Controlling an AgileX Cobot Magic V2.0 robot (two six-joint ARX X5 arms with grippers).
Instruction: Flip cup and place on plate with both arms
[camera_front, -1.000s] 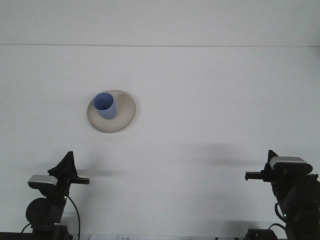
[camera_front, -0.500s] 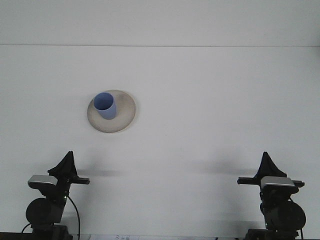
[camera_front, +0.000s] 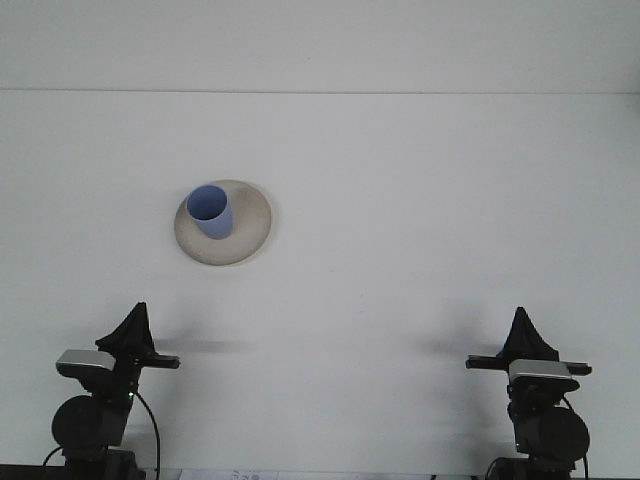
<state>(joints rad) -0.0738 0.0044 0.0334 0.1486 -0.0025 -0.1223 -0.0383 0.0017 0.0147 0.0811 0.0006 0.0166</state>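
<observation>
A blue cup (camera_front: 209, 211) stands upright, mouth up, on a beige plate (camera_front: 250, 231) left of the table's middle. My left gripper (camera_front: 133, 325) sits low at the bottom left, far in front of the plate. My right gripper (camera_front: 521, 331) sits low at the bottom right, well away from the cup. Both point away from the camera, their tips forming one dark wedge, with nothing held in either.
The white table (camera_front: 420, 220) stretches back to a far edge line near the top of the view. Each arm's wrist camera housing, left (camera_front: 85, 361) and right (camera_front: 538, 370), shows at the bottom.
The right arm has swung left and turned from a sideways pose to pointing straight ahead. The left arm, cup and plate have not moved.
</observation>
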